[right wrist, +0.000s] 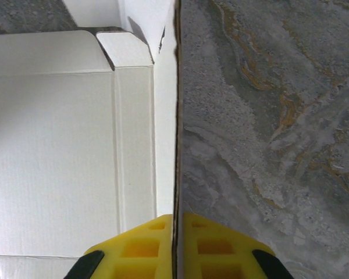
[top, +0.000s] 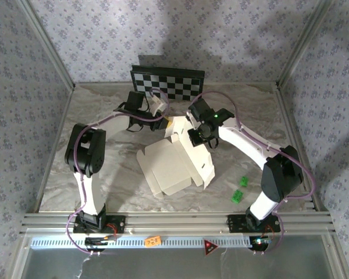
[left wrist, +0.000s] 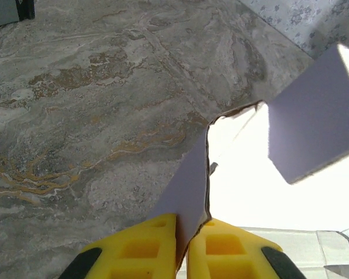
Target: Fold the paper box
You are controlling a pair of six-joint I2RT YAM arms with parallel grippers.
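We find the paper box (top: pixel 173 165) lying partly unfolded near the middle of the surface (top: pixel 99 122), cream-white face up, with its right side panel raised. The left end effector (left wrist: pixel 182 247) is pressed together on a lavender-backed flap at the box's far corner. The right end effector (right wrist: pixel 175 247) pinches the raised panel edge-on. A checkerboard panel (top: pixel 168 80) stands behind the box at the back wall. Two small green pieces (top: pixel 238 196) lie to the right, apart from the box, near the right arm.
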